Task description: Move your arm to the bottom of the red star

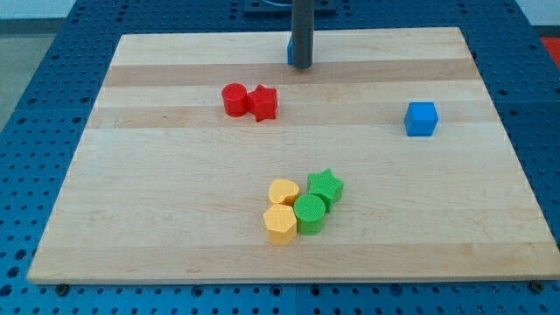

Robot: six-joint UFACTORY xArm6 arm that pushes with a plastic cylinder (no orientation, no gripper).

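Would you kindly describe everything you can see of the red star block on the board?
The red star is a small, chunky block with a star-shaped top, matte like plastic, lying flat on the wooden board in its upper-middle part. Its left side touches the red cylinder; nothing else touches it. My tip stands apart from it, toward the view's top and slightly right, beside a partly hidden blue block.
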